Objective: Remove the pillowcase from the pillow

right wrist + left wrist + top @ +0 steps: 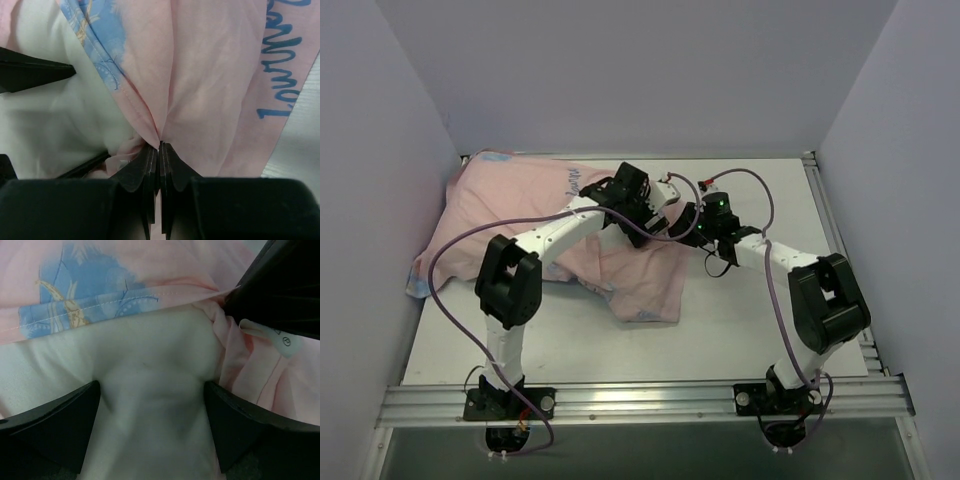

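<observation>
Overhead view. The pillowcase is shown with its pale pink reverse outward, draped over most of the pillow. Both are laid on the table. From above, the pillow is almost wholly covered, and both arms are seen to meet at its uncovered end.

Left wrist view. A bare white bulge of the pillow is exposed below the pillowcase's stitched hem, where a patch of blue print is turned up. The left gripper is held over this bare end with its jaws spread wide, one dark finger on each side of the bulge. Nothing is pinched between them, and whether the pads touch the pillow cannot be told. Just beside the pillow's bare end, at the hem, the pink cloth is gathered into a twisted fold.

Right wrist view. The right gripper is shown with its jaws pressed together on a narrow fold of the pillowcase, taken at the hem just beside the pillow's bare surface. From this pinch the pink cloth is seen to fan away from the pillow. Blue handwritten-style lettering is visible on the cloth at the side farther from the pillow, and its words cannot be read.
</observation>
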Action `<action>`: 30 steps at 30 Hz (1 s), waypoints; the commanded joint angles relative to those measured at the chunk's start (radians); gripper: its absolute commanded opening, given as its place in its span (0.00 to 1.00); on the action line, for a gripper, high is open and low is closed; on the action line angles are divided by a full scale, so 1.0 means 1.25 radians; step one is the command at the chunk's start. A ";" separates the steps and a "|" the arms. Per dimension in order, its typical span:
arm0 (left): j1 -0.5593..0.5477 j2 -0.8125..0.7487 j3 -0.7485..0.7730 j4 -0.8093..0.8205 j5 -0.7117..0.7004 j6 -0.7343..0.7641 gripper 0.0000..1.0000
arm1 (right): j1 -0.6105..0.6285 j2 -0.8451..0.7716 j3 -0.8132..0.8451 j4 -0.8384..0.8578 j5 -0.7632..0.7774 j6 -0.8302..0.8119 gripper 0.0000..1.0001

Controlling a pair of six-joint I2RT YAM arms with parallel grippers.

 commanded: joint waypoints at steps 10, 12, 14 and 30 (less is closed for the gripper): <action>0.053 -0.109 -0.145 0.057 0.037 0.013 0.02 | -0.098 -0.066 0.016 -0.048 0.082 0.038 0.00; 0.036 -0.174 -0.236 0.068 0.032 0.079 0.02 | -0.101 -0.067 0.067 -0.091 0.116 -0.001 0.00; 0.004 -0.221 -0.296 0.079 0.009 0.126 0.02 | -0.087 -0.044 0.165 -0.135 0.153 -0.040 0.00; 0.043 -0.402 -0.451 0.150 -0.061 0.038 0.02 | -0.157 0.250 0.332 -0.159 0.275 -0.014 0.00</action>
